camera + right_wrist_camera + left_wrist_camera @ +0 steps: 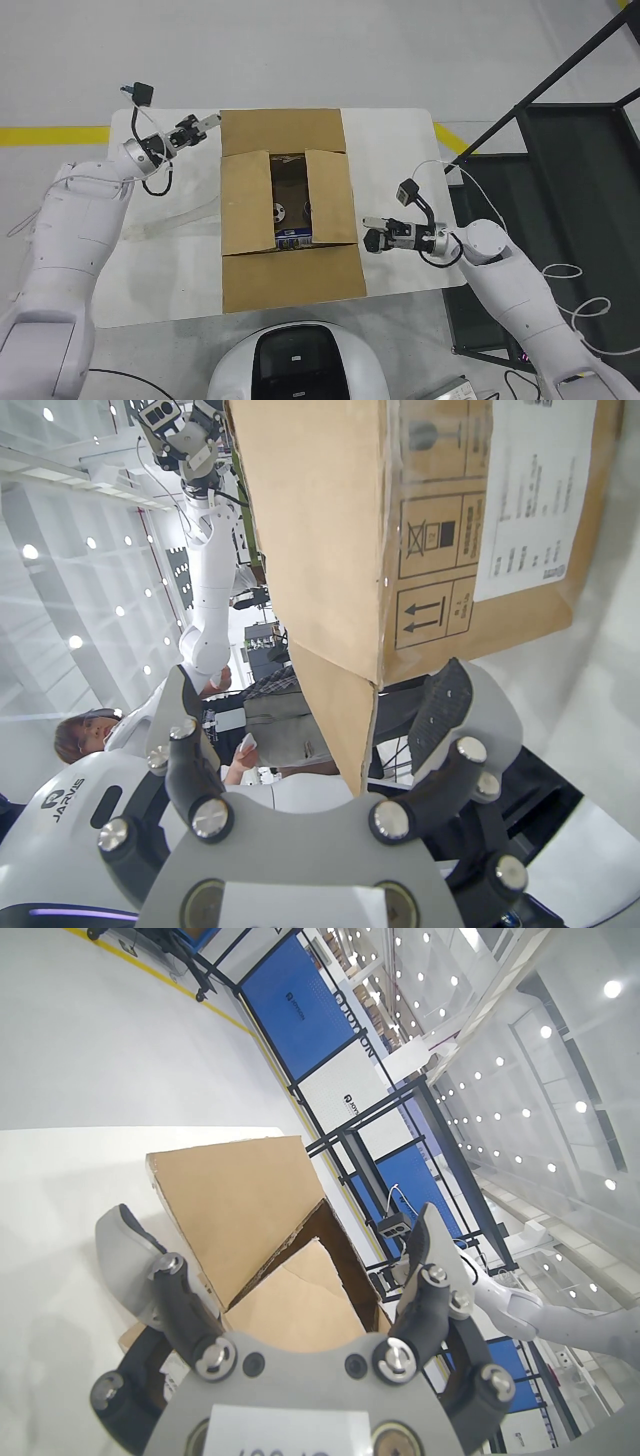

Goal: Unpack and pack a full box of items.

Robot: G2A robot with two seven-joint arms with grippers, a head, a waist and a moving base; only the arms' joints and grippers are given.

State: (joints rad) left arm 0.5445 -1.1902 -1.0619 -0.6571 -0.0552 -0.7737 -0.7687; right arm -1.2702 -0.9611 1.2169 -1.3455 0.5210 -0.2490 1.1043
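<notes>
1. Cardboard box [285, 205] at the middle of the white table [400, 150], top open, all four flaps loose.
2. Far flap [283, 130] and near flap [292, 280] folded outward, lying about level.
3. Left flap [245, 200] and right flap [330, 195] leaning partly over the opening, with a dark slot between them.
4. Down in that slot: a blue-and-white package [293, 238] at the near end and a pale round item [278, 210] just behind it. Rest of the contents too dark to tell.
5. Left gripper [205, 124] over the table just beside the far flap's left edge, pointing toward the box. Fingers [125, 1238] spread wide apart.
6. Right gripper [368, 232] just beside the box's right side, toward the near corner. Fingers [445, 700] spread apart, with a cardboard edge running in between them. Touching or not: cannot tell.
7. White paper label [530, 500] stuck on the box's outer wall, with printed handling symbols next to it.
8. Black metal rack [560, 90] standing beside the table's right end.
9. Yellow floor line [50, 135] beyond the table's left end.
</notes>
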